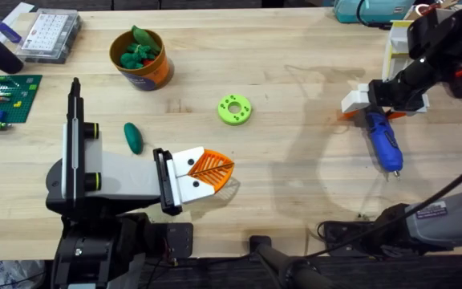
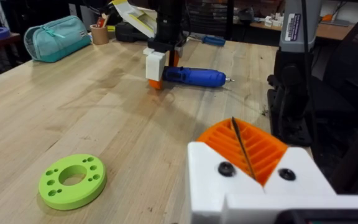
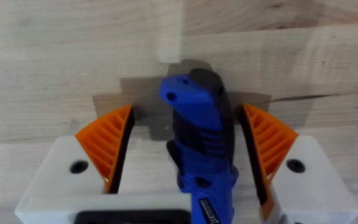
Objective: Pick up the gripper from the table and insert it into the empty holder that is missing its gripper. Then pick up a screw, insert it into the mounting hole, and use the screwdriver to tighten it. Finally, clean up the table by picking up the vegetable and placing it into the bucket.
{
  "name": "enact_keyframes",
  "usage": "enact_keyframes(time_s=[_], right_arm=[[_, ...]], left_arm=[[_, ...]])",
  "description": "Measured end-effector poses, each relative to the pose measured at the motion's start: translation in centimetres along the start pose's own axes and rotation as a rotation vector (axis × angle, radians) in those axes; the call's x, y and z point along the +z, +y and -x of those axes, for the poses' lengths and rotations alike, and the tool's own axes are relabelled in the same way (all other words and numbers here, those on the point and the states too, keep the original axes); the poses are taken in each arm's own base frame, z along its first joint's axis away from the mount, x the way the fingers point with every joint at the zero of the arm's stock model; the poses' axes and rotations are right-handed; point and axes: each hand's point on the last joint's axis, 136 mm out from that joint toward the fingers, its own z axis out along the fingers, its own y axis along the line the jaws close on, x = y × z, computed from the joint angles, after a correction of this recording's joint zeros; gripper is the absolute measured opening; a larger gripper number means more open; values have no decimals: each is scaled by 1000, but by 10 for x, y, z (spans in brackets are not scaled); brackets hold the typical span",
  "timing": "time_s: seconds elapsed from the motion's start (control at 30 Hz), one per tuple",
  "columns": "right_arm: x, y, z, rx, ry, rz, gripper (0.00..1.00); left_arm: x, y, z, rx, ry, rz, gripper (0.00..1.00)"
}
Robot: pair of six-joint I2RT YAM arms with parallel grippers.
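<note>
Screwdriver (image 1: 383, 138): blue, lying flat on the wooden table (image 1: 295, 160) at the right of the overhead view, thin bit pointing toward the lower right; in the left wrist view it lies at upper centre (image 2: 194, 76).
Right gripper (image 3: 185, 143): lowered over the rear end of the screwdriver (image 3: 201, 149); orange ribbed pads (image 3: 107, 140) spread wide on either side of the blue body, a gap showing on each side, not touching it. In the overhead view it sits at the right (image 1: 367, 103), at the end of the black arm.
Left gripper (image 1: 215, 167): at lower centre of the overhead view; the two orange pads pressed together into one point with nothing between them. In the left wrist view the pads (image 2: 253, 146) meet along a thin dark line.
Vegetable (image 1: 133, 137): dark green, oblong, lying on the table left of centre, just beside the left arm's grey body and apart from the pads.
Bucket (image 1: 143, 63): orange cup at upper left, upright, green items inside.
Green ring (image 1: 234, 108): bright green disc with holes, flat on the table near centre, between bucket and screwdriver; lower left in the left wrist view (image 2: 72, 180).
Far left edge: clear parts box (image 1: 50, 34) and a green baseplate (image 1: 5, 96).
</note>
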Motion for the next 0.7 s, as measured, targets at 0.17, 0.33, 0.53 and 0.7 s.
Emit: enact_keyframes(time_s=[0.17, 0.33, 0.53, 0.7], right_arm=[[0, 0, 1, 0, -2, 0, 989], [0, 0, 0, 0, 0, 0, 989], [0, 0, -11, -22, 47, 1, 989], [-1, 1, -20, -50, 80, 2, 989]], left_arm=[[0, 0, 0, 1, -1, 0, 13], [0, 0, 0, 1, -1, 0, 13], [0, 0, 0, 1, -1, 0, 13], [0, 0, 0, 1, -1, 0, 13]])
